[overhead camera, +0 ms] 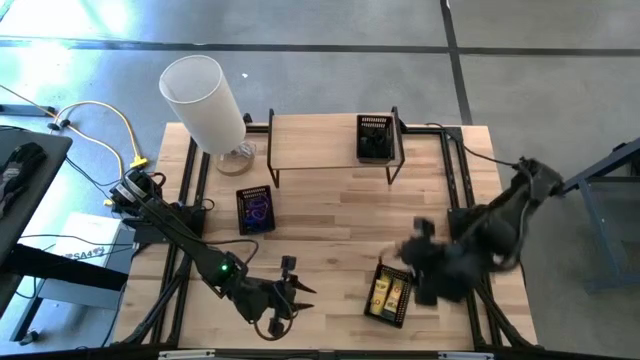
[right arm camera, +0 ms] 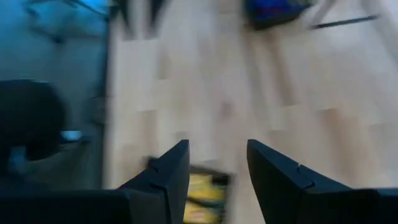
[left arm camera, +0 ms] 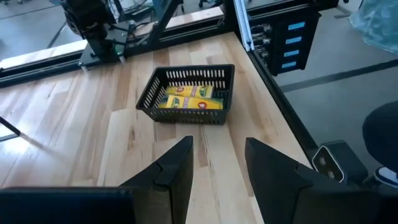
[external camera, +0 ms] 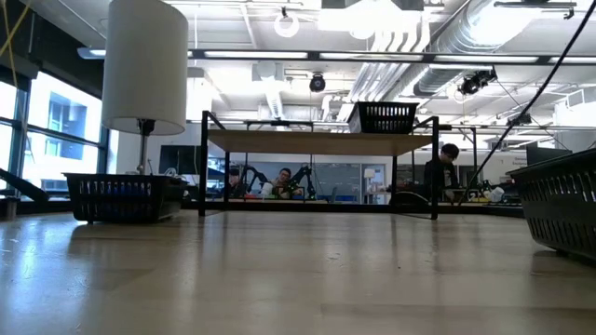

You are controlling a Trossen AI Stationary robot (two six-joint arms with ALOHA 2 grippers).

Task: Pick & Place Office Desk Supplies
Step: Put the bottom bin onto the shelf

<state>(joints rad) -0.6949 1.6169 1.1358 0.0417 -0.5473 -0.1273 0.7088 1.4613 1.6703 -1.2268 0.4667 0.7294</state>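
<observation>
Yellow pieces point(overhead camera: 389, 293) in mesh tray point(overhead camera: 377, 310)

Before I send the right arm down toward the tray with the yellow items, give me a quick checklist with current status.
1. Right gripper empty with fingers apart: ok.
2. Right gripper near the mesh tray with yellow pieces: ok; it hovers just beside and above it, though the arm looks blurred.
3. Tray upright and flat on the table: ok.
4. Left gripper out of the way: ok; it sits open and empty at the near edge, facing that tray from a distance.
5. Other two trays undisturbed, one on the table with band loops, one on the shelf: ok.
6. Exact contents of the shelf tray: cannot tell.
</observation>
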